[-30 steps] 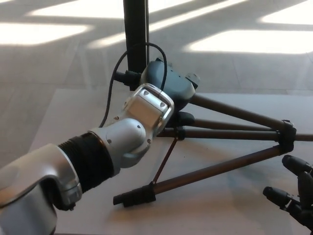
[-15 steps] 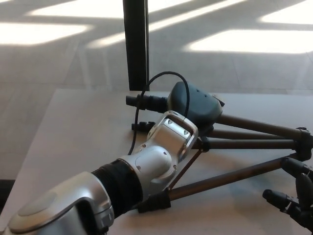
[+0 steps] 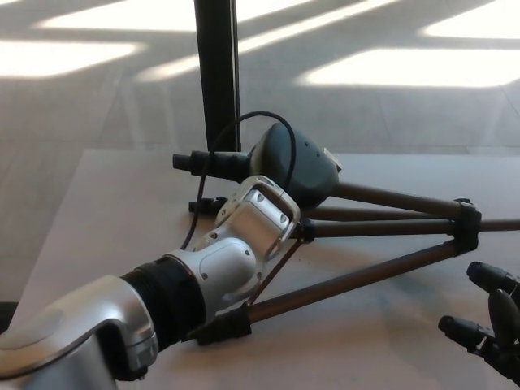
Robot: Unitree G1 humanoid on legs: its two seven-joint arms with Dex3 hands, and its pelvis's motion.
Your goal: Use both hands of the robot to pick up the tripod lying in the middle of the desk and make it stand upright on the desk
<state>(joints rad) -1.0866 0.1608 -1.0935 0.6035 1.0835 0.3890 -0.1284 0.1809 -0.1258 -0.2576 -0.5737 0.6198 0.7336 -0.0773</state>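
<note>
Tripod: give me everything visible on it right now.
The tripod is held on its side above the pale desk, not upright. Three dark, metal-looking legs are spread, converging at a black collar on the right; one leg ends in a black foot near the front edge. A thin brace links two legs. The left hand is at the legs' left ends. The right hand is open, clear of it.

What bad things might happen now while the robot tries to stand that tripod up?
1. Only the left hand is at the dark metal tripod. The right hand waits open beside a leg, so a one-sided lift might let the legs swing or slip.
2. The thin black cable loops over the left wrist near the tripod's legs and may snag.
3. The black pole stands just behind, so a rising tripod might knock it.
</note>
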